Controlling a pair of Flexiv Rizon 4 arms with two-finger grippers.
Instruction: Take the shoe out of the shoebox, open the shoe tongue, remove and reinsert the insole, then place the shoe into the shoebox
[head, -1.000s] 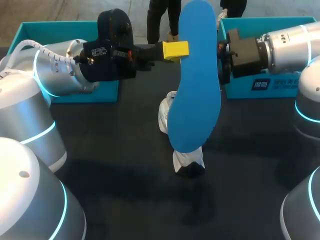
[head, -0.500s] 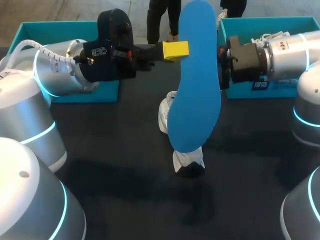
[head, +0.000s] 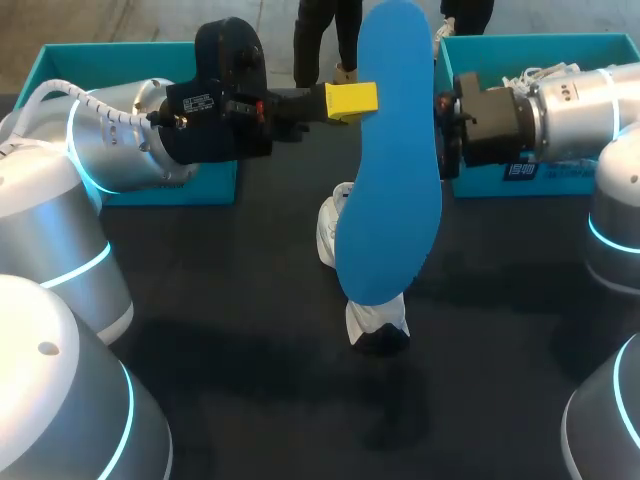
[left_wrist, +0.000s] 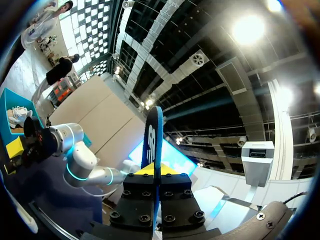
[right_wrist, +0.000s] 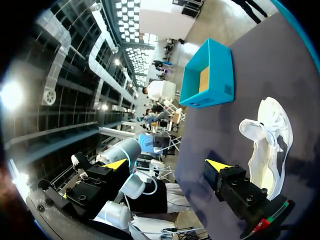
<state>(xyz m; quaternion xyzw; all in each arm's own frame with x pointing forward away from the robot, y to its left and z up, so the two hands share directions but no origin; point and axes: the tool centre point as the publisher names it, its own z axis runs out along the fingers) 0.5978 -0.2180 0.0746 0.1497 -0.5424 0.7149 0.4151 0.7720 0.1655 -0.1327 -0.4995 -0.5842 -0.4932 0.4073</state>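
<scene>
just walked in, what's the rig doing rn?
The left gripper has its jaws shut on the blue insole, holding it upright in the air above the white shoe, which lies on the table. The right gripper hangs open beside the insole, holding nothing. The insole is out of the shoe and not yet reinserted.

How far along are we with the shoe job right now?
Done: shoe lies out on the table, insole is removed. In hand: left gripper holds the insole over the shoe; right gripper is open, empty. Left: reinsert insole, box the shoe.
</scene>
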